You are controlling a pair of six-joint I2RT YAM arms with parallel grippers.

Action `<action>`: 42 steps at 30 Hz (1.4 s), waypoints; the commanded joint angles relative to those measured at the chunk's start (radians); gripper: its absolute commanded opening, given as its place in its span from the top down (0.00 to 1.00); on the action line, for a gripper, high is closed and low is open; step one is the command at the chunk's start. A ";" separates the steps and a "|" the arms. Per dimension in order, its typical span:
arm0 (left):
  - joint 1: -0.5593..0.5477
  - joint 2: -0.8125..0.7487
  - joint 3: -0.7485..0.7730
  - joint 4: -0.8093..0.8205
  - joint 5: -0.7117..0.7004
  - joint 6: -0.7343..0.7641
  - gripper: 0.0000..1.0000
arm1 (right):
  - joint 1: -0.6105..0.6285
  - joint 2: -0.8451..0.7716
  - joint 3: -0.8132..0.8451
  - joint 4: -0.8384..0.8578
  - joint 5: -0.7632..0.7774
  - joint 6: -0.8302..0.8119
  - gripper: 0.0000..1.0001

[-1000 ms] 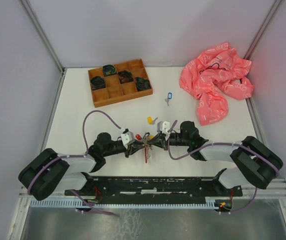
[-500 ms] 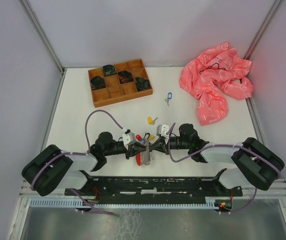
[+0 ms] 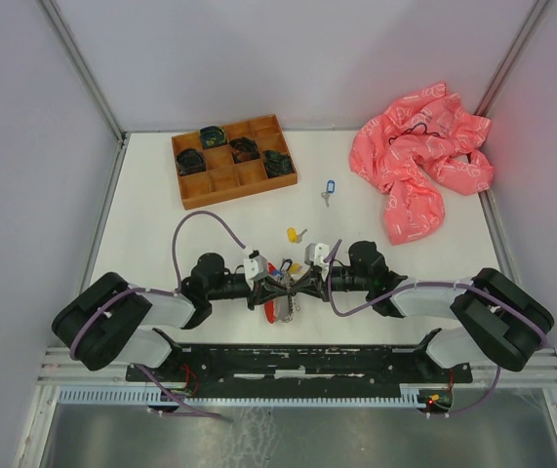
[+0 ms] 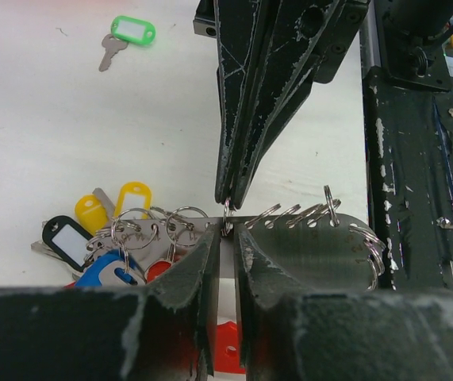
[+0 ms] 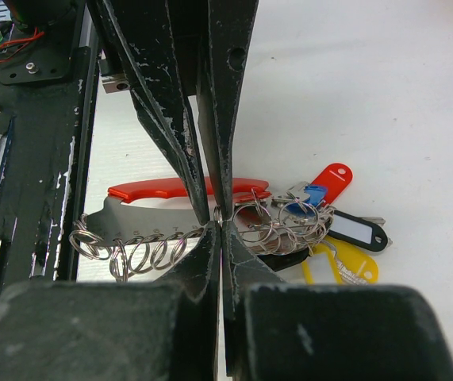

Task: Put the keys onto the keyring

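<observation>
— Item: keyring. Location?
— Held above the table, between both arms, tagged keys bunched on it.
— Left pincer?
— Nearly closed, tips at a thin ring on the keyring's flat plate.
— Right pincer?
— Fully closed, tips at one thin ring; actual hold unclear.

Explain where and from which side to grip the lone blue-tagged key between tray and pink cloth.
Probably by its blue tag, pinched across its width from straight above: the key lies flat on the table, and the tag looks its bulkiest part.
</observation>
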 commanded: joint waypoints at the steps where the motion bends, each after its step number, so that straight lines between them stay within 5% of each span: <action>1: 0.003 0.011 0.039 0.035 0.032 -0.030 0.82 | 0.003 -0.012 0.003 0.051 -0.003 0.013 0.99; 16: 0.003 0.024 0.060 0.011 0.040 -0.032 0.97 | 0.006 -0.019 0.008 0.051 -0.004 0.037 0.97; 24: 0.003 -0.094 0.072 -0.176 -0.066 0.076 0.97 | 0.006 -0.206 0.058 -0.202 0.189 0.069 0.58; 28: 0.003 -0.128 0.074 -0.230 -0.098 0.104 0.97 | 0.005 -0.325 0.072 -0.322 0.327 0.090 0.46; 31: 0.003 -0.131 0.081 -0.250 -0.119 0.105 0.97 | 0.004 -0.399 0.066 -0.351 0.536 0.166 0.42; 35: 0.003 -0.131 0.095 -0.278 -0.146 0.089 0.97 | 0.002 -0.441 0.121 -0.534 0.840 0.313 0.16; 42: 0.004 -0.130 0.130 -0.356 -0.234 0.046 0.97 | -0.017 -0.384 0.191 -0.682 1.062 0.393 0.04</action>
